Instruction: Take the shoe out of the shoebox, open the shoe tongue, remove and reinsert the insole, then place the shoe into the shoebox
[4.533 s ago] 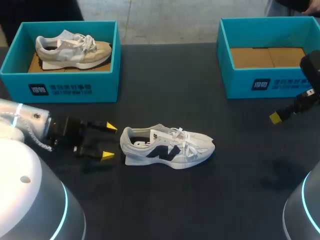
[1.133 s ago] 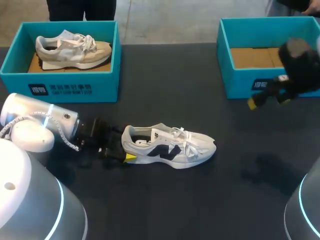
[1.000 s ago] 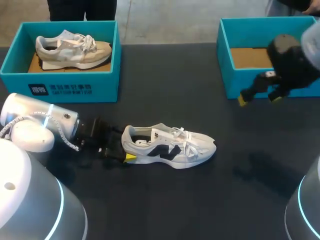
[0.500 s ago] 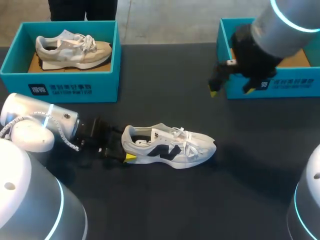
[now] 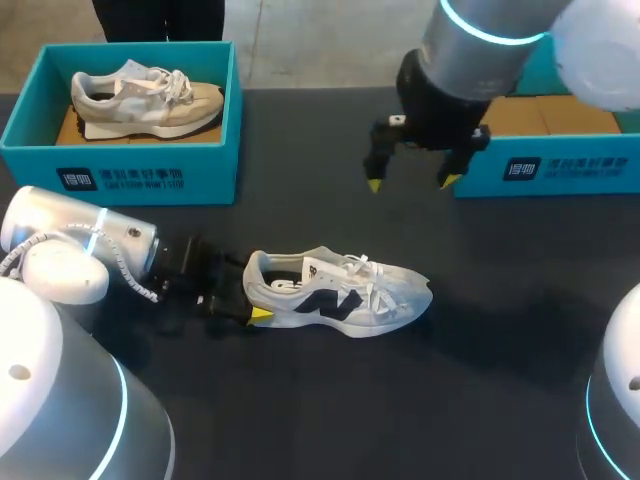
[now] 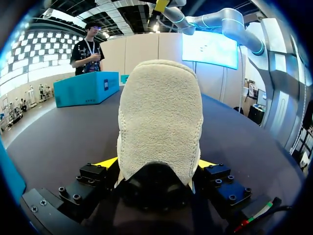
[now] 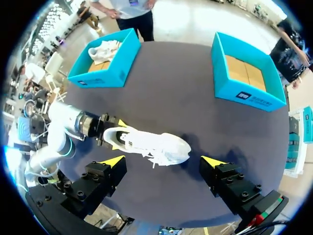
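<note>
On the dark table [image 5: 330, 400], an empty box [image 5: 560, 170] sits at 2 o'clock and a second box [image 5: 120, 175], holding a beige shoe [image 5: 145, 100], at 10 o'clock. The white shoe [image 5: 340, 292] lies out on the table near 6 o'clock, heel toward 9, toe toward 3. The left gripper [image 5: 248, 298] pinches the padded heel from both sides. The right gripper [image 5: 410, 183] hangs at 12 o'clock from the shoe, fingers spread and empty.

The main risk, as I judge it, is the heel-only hold: a pull on the tongue [image 5: 322, 266] could swing the toe or slip the soft heel free. Coming down slightly off, the spread fingers could catch the laces [image 5: 368, 283] instead.
</note>
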Robot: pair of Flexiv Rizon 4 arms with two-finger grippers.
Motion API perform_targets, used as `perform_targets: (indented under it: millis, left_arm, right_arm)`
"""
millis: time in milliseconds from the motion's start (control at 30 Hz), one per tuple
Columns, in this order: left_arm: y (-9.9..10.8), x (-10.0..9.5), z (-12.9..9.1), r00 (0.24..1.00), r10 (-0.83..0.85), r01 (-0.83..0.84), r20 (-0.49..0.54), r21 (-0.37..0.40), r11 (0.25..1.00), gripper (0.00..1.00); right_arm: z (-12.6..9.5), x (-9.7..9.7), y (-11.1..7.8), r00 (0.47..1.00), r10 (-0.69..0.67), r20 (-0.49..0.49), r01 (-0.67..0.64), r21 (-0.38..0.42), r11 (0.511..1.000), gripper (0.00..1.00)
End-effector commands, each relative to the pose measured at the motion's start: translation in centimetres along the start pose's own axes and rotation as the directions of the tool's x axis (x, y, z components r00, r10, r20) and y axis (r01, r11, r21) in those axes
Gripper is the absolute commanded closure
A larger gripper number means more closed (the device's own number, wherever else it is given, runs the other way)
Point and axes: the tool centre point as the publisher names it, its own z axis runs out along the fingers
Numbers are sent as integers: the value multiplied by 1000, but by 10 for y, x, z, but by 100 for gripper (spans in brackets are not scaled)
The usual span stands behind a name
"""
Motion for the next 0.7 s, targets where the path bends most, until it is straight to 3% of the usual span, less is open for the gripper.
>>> perform_targets:
  millis: [33,333,700]
  left_arm:
    - [2,-3,5,1000,0,0,-1,-3,1000,100]
    - [2,-3,5,1000,0,0,-1,-3,1000,100]
    - [2,-3,5,1000,0,0,-1,-3,1000,100]
  right_arm:
    - [12,15,5,999,18,44,-22,83,996,0]
    - [24,35,-1,1000,9,29,-12,91,996,0]
    - [24,35,-1,1000,9,29,-12,91,996,0]
